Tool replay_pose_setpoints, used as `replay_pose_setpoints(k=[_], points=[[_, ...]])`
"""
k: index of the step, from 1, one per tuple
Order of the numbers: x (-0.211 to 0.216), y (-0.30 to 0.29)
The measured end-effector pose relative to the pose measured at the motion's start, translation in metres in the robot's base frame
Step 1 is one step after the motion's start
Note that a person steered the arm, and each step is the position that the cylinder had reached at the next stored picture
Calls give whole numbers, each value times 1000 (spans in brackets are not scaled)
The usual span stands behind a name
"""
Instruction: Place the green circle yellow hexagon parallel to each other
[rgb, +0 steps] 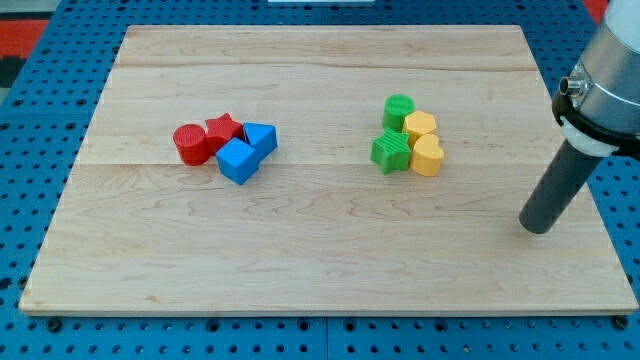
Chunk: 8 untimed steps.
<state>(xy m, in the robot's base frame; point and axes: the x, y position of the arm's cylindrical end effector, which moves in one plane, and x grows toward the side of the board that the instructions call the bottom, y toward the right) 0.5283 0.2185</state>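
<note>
My tip (540, 228) rests near the board's right edge in the view, at the end of a thick dark rod that slants up to the arm's grey body at the view's top right; it touches nothing and has hold of nothing, with bare wood all around it. Well apart from it, toward the view's left, sits a tight cluster of four blocks. The green circle (399, 110) is at the cluster's top, and the yellow hexagon (421, 127) sits just beside it, lower and to the view's right, the two touching or nearly so. Below the hexagon lies a yellow heart (427, 156), pressed against it, and to the heart's left a green star (391, 151) sits under the circle. Farther toward the view's left, well apart from this group, is a second cluster: a red circle (190, 144) at its left, a red star (224, 129) beside it, a blue triangle (261, 138) at its right, and a blue cube (238, 160) at the bottom, all packed together. The board (320, 270) is pale wood on a blue pegboard table (30, 150)
</note>
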Motion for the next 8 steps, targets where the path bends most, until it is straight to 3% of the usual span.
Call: replay_pose_setpoints(k=[6, 8], points=[[-5, -23], [-51, -62]])
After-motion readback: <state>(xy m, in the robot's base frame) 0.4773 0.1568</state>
